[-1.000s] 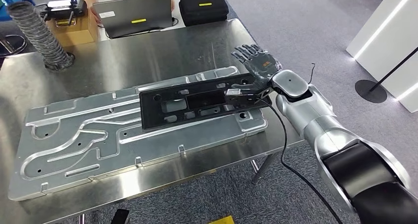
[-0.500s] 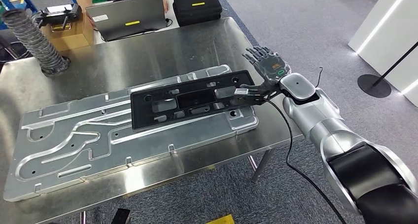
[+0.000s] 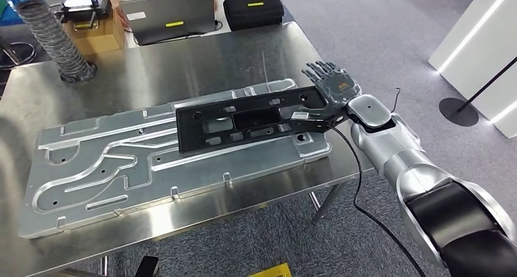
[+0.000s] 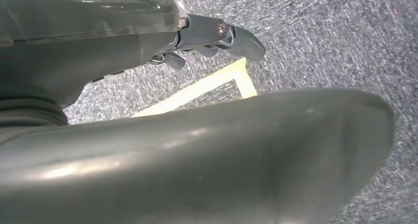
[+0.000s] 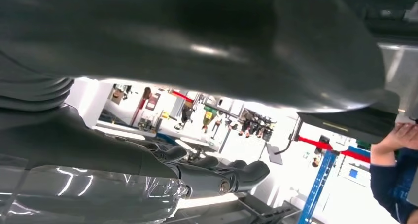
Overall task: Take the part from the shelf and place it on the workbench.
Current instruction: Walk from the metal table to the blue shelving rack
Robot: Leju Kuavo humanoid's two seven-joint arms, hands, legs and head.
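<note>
The right hand (image 3: 332, 91) reaches over the workbench (image 3: 183, 63) with its fingers (image 3: 318, 69) spread upward and apart, while its thumb (image 3: 311, 113) lies flat across the near end of the part (image 3: 244, 121); whether the thumb pins the part or merely rests on it is hard to make out. The part is a long black plastic panel with rectangular cut-outs, lying slightly askew on the grey metal plate (image 3: 122, 167) on the workbench. The left hand (image 4: 217, 34) hangs over carpet, fingers extended, holding nothing.
</note>
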